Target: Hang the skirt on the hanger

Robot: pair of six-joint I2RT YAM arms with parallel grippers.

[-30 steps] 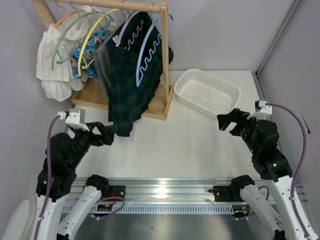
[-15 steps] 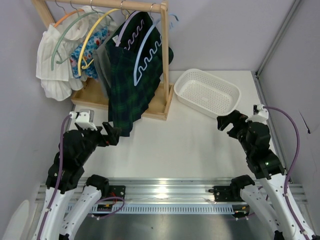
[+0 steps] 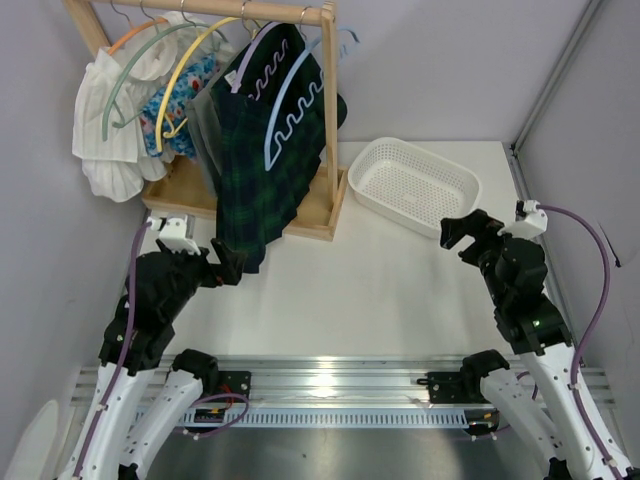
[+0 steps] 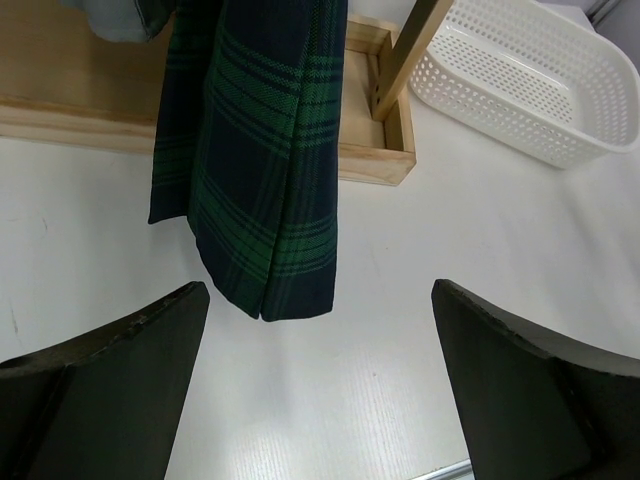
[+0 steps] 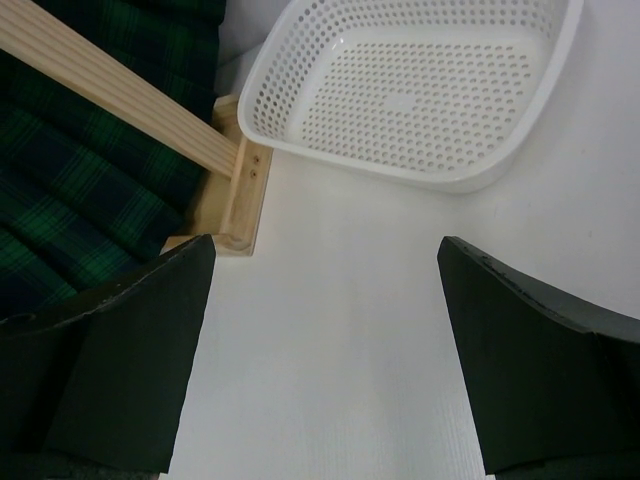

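**Top external view.** A white worktop [image 3: 380, 290] is bounded by pale grey walls, with an aluminium rail [image 3: 320, 385] along its near edge. A wooden rack [image 3: 332, 160] stands at the far left. The skirt [image 3: 255, 170] hangs at the rack's right end, its hem reaching down to the worktop just beside the left hand [image 3: 232, 268]. The hanger [image 3: 243, 66] lies against the upper part of the skirt, next to a light blue hanger [image 3: 290, 105] of the same shape. A white ruffled garment [image 3: 105, 140] and a yellow hanger [image 3: 190, 60] occupy the rack's left end. A white perforated basket [image 3: 415, 185] rests on the worktop to the right of the rack. The right hand [image 3: 455, 235] is near the basket's near edge. Both hands have their fingers spread apart and hold nothing.

**Left wrist view.** Two dark fingers [image 4: 100, 390] stand wide apart above bare worktop. The skirt's plaid hem hangs ahead between them, in front of the rack's wooden base; the basket sits at upper right.

**Right wrist view.** The fingers [image 5: 540, 370] are likewise wide apart over bare worktop. The basket lies ahead, a rack post slants at upper left, and plaid fabric shows behind it.
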